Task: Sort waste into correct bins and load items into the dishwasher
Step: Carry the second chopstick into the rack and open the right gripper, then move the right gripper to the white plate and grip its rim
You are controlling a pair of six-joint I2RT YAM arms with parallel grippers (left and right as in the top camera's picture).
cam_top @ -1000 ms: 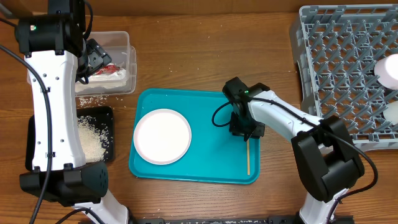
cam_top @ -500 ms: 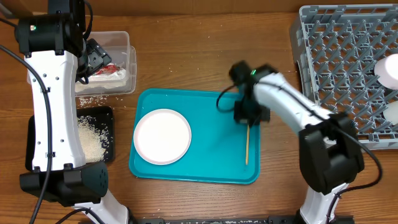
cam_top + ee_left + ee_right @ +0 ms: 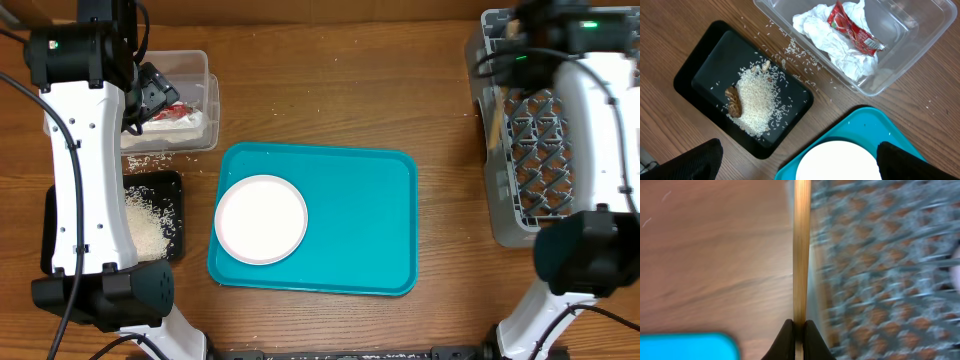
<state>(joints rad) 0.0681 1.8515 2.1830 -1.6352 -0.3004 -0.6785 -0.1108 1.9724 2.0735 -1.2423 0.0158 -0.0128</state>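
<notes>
right wrist view, nearest first — the right gripper (image 3: pixel 799 330) has both fingers clenched partway along a wooden chopstick (image 3: pixel 801 250); the stick runs straight away from the fingertips and out of the top of the frame; its long axis follows the left rim of the grey dish rack (image 3: pixel 890 255), blurred here, with bare table (image 3: pixel 715 255) on the stick's other side and a corner of the teal tray (image 3: pixel 685 347) low on that side; overhead, the stick shows as a thin pale line at that same rim, not over the open lattice; judged from this, the coming move turns on one relation — the rack's grid lies sideways from the stick, across its long axis, so the stick needs carrying inward over the cells before the fingers let go; the right arm is the only one near the rack; farther off, across the table, the left gripper (image 3: pixel 797 145) hangs released and empty, fingers spread wide; beyond it lie the black tray (image 3: pixel 705 65) with rice (image 3: pixel 757 102) and a brown scrap (image 3: pixel 733 100), then the clear tub (image 3: pixel 920 60) holding the crumpled napkin (image 3: pixel 840 40) and red wrapper (image 3: pixel 855 30); the white plate (image 3: pixel 261 218) sits on the teal tray, nearer the left arm.
</notes>
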